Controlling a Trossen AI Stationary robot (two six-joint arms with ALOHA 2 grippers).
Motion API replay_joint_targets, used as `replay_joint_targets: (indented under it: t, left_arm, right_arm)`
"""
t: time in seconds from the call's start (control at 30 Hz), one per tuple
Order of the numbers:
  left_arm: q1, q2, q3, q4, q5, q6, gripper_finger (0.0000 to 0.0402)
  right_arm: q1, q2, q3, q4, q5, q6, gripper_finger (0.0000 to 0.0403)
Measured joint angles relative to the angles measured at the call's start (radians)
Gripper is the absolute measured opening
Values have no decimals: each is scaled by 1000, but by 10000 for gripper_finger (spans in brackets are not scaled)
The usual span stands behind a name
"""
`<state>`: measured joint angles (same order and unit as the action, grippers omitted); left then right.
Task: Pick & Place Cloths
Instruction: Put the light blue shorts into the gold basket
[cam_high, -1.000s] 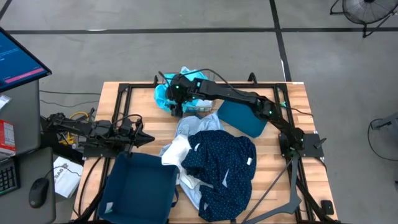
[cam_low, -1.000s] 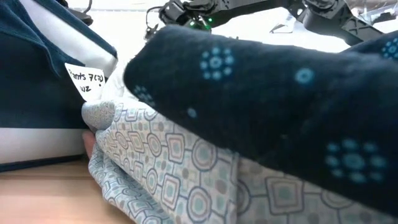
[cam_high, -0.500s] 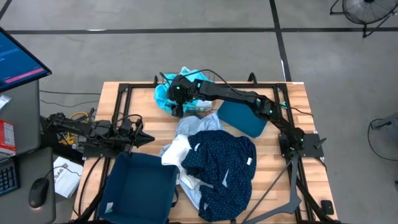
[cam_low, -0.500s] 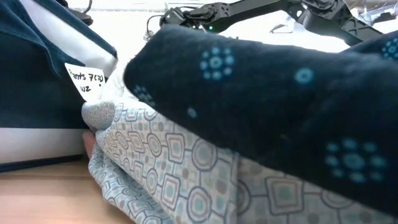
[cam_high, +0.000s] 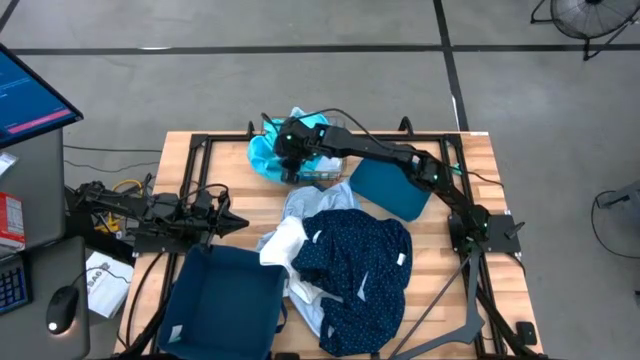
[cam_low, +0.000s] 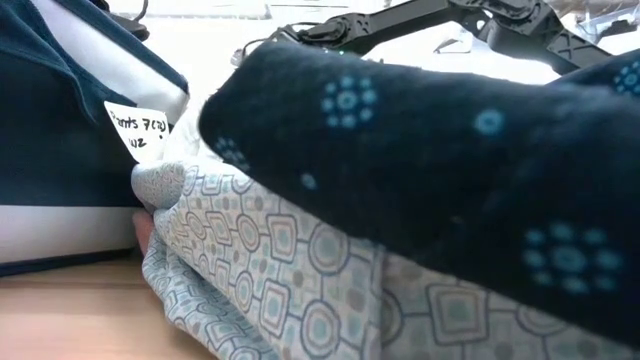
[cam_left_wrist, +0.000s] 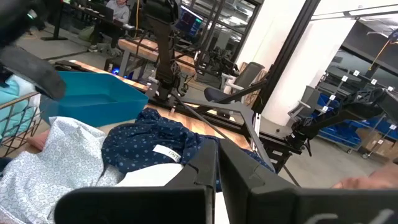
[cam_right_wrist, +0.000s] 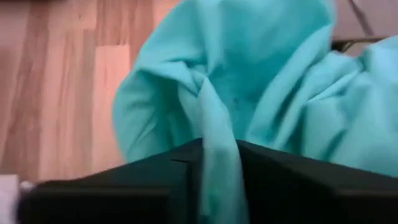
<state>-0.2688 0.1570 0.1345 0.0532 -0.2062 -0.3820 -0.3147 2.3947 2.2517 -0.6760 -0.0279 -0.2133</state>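
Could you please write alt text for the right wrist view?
A fold of turquoise cloth is pinched between the two dark fingers of the right tool, and the bunched fabric fills most of the frame. Bare wooden table shows beside it.

blocked: desk (cam_high: 460, 250) centre under navy dotted cloth (cam_high: 355, 265), teal bins (cam_high: 225, 300) flanking | free: bare right edge, left-rear corner

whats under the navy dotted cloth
Under the navy dotted cloth lie a pale blue patterned cloth and a white cloth, both partly exposed. Anything deeper in the pile is covered.
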Motion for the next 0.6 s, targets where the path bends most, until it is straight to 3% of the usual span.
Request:
replay_joint_targets:
  t: [0.1, 0.33, 0.6]
  left_arm:
    - [0, 0, 0, 0, 0, 0, 1]
    - [0, 0, 0, 0, -3, 2, 1]
    - [0, 0, 0, 0, -3, 2, 1]
  right_arm:
    - [4, -5, 0, -10, 1, 30, 14]
    - [-16, -139, 1, 30, 62, 82, 4]
    - [-71, -226, 3, -69, 285, 113, 2]
